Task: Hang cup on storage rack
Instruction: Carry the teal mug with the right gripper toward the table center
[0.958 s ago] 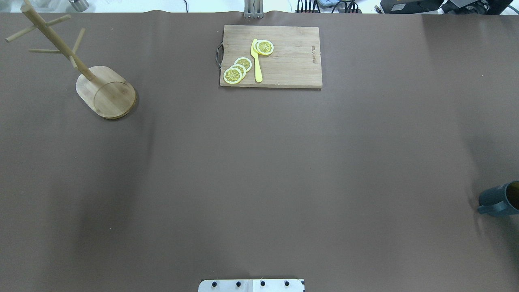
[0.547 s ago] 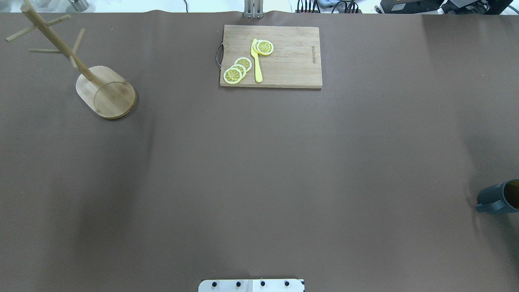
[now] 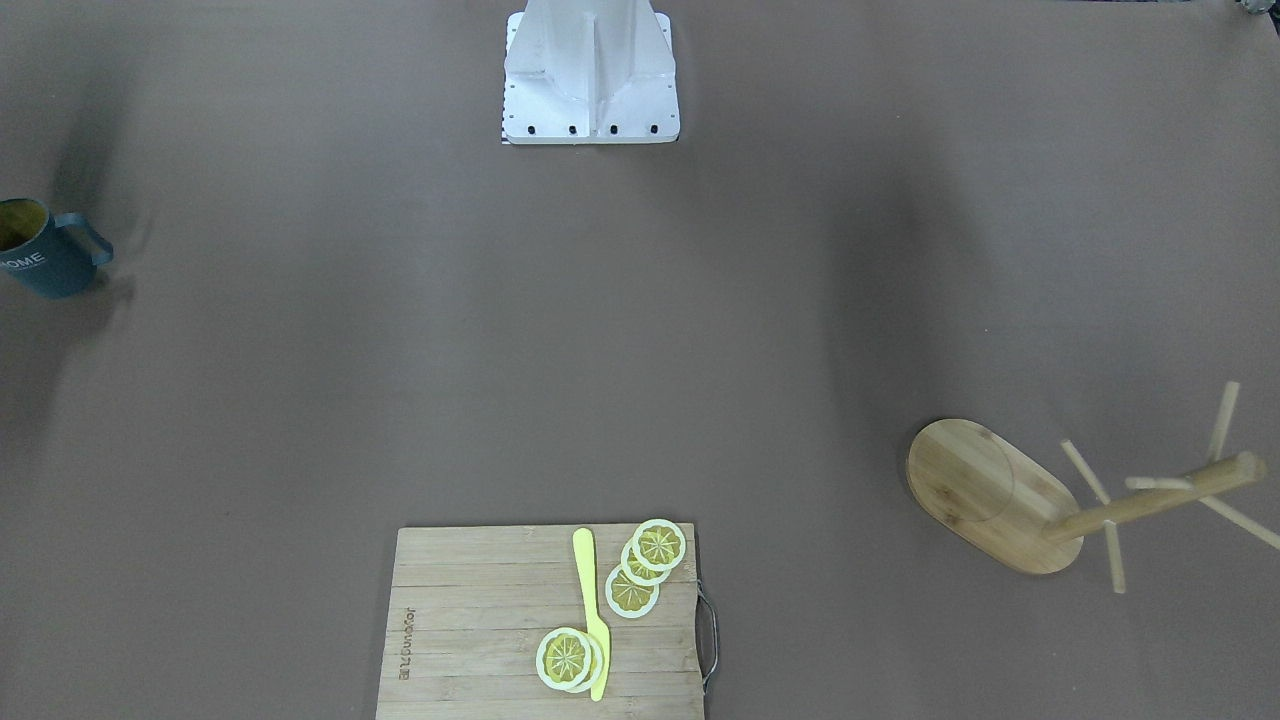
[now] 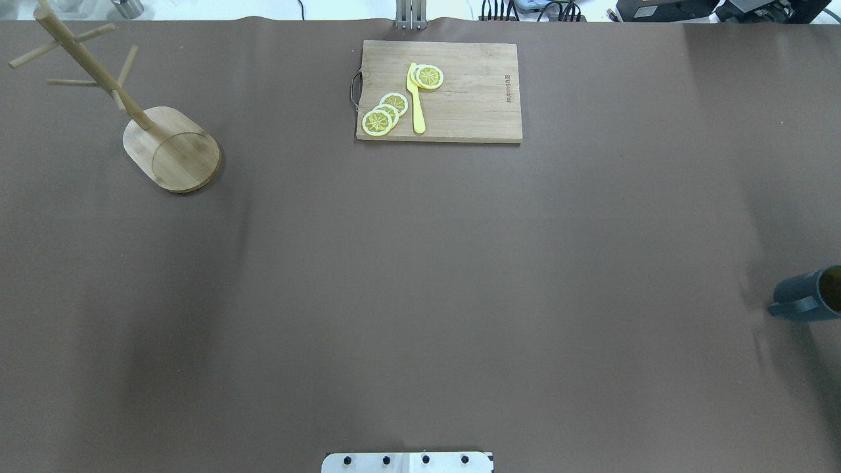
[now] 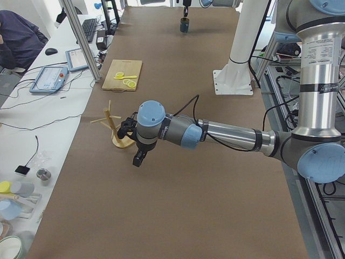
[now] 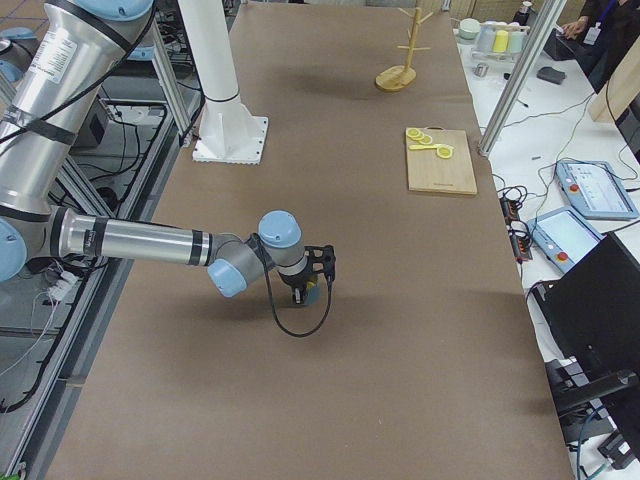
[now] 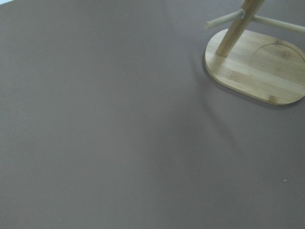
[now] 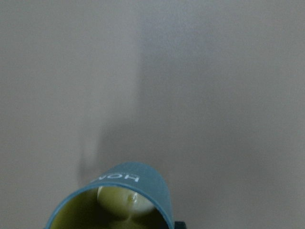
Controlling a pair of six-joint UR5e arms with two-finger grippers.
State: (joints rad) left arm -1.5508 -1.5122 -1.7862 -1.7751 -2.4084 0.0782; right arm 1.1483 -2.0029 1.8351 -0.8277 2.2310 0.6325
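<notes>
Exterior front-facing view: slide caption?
Cup at view's left edge, storage rack at right, cutting board with lemon slices and knife below; no arms visible.

Matt brown table cover point(image 4: 420, 295), possibly paper, pale smooth-wood storage rack point(image 4: 172, 150), smooth teal cup point(image 3: 45, 265)

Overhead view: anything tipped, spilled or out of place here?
Nothing stands out. The rack stands upright with bare pegs, the lemon slices and yellow knife lie tidily on the cutting board, and the cup at the right edge shows no spill.
</notes>
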